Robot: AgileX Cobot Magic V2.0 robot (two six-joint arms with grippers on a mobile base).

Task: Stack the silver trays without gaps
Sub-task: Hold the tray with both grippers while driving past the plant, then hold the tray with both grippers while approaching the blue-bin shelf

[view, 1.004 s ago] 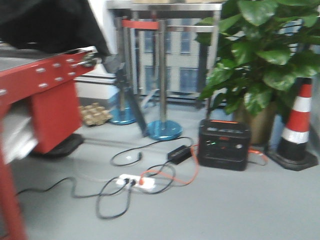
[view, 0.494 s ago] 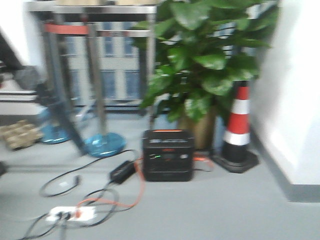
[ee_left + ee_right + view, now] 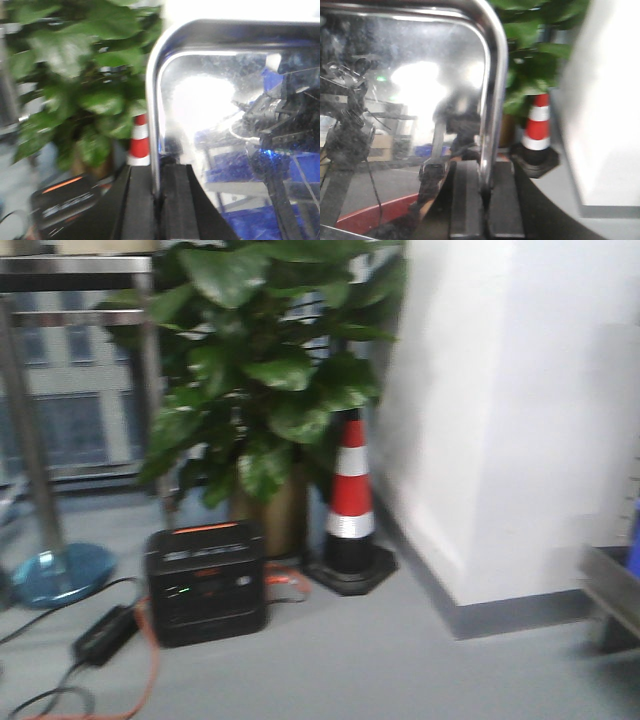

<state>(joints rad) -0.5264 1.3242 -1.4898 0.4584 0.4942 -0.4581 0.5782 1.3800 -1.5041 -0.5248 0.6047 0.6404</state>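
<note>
Left end effector (image 3: 157, 172), right end effector (image 3: 485, 167) clenched on silver tray (image 3: 225, 115), plant (image 3: 75, 75), cone (image 3: 140, 142) beyond

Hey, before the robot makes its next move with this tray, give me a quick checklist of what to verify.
1. Left gripper shut on the silver tray rim: ok.
2. Right gripper shut on the rim at its side: ok.
3. Tray level between the two arms: cannot tell; each wrist view shows only one corner.
4. Stacking spot in sight: cannot tell; there is only a blurred steel edge at the front view's right.
5. Floor ahead free: not ok; the traffic cone and power station stand there.
6. Front view sharp enough to steer by: not ok, blurred.
</note>
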